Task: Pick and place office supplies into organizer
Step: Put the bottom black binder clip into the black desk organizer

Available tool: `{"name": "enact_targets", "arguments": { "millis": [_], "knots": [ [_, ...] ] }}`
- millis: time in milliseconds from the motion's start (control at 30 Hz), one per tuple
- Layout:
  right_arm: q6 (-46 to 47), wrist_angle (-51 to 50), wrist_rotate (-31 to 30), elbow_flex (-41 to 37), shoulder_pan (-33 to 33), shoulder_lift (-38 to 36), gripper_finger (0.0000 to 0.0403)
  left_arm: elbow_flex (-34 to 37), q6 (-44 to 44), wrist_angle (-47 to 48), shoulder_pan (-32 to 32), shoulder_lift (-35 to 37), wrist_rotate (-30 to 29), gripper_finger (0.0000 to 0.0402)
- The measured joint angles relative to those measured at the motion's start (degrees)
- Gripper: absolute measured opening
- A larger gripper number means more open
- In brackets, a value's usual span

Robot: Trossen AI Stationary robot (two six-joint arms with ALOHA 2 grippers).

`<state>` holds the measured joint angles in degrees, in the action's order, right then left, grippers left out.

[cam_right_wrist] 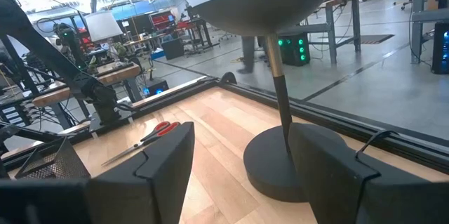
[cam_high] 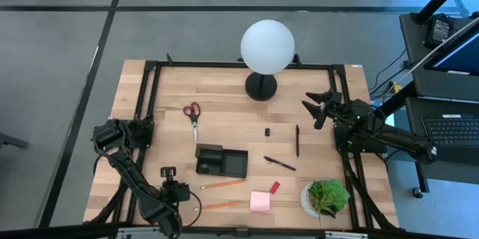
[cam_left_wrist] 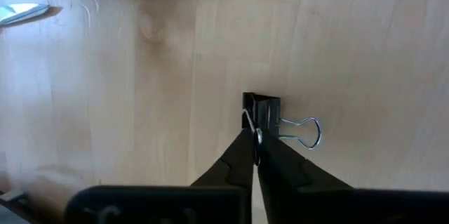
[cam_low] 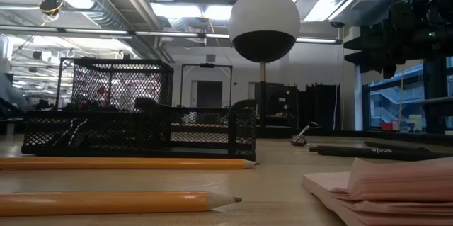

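Organizer (cam_high: 221, 161) mid-table; scissors (cam_high: 193, 118) behind, pencils (cam_high: 221, 184) & sticky pad (cam_high: 260, 201) in front.

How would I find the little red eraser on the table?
Start at the green potted plant in the table's front right corner. Beside it lies the pink sticky-note pad. The red eraser sits at that pad's corner, the smallest red thing there, far from the red-handled scissors.

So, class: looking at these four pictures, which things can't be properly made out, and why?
- Tray contents: too small in the high view; mesh walls hide them in the low view.
- Scissors: handle partly hidden behind the right gripper's fingers in the right wrist view.
- Sticky notes: cut off by the low view's edge.
- Binder clip: partly covered by the left gripper.
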<state>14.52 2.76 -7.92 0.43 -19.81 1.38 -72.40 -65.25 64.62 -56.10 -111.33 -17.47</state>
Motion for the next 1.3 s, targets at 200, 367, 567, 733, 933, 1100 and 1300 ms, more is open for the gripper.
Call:
{"name": "enact_targets", "arguments": {
  "millis": [200,367,567,733,933,1100,1300],
  "knots": [
    [0.0,0.0,0.0,-0.01,-0.01,-0.01,0.0236,-3.12,0.02,3.54,0.48,0.87,-2.5,0.0003],
    [0.03,0.0,0.0,-0.02,0.01,-0.01,0.0236,-4.76,-0.03,4.88,2.32,4.94,-15.34,0.0003],
    [0.17,0.0,0.0,-0.02,0.0,-0.01,0.0236,-4.72,5.71,4.46,6.51,5.83,-19.74,0.0002],
    [0.17,-0.02,0.0,0.0,-0.01,-0.01,0.0236,-4.7,14.85,1.2,10.54,5.16,-20.04,0.0002],
    [0.19,0.0,0.0,-0.02,-0.01,-0.01,0.0236,-4.7,20.51,-0.65,14.58,5.16,-15.33,0.0002],
    [0.02,0.0,0.0,0.0,0.01,-0.01,0.0236,-4.7,24.03,-1.9,16.69,5.16,-8.48,0.0002],
    [0.0,-0.01,0.0,0.0,0.0,0.0,0.0236,-4.7,25.62,-2.15,18.89,5.25,-4.13,0.0002]
  ]
}}
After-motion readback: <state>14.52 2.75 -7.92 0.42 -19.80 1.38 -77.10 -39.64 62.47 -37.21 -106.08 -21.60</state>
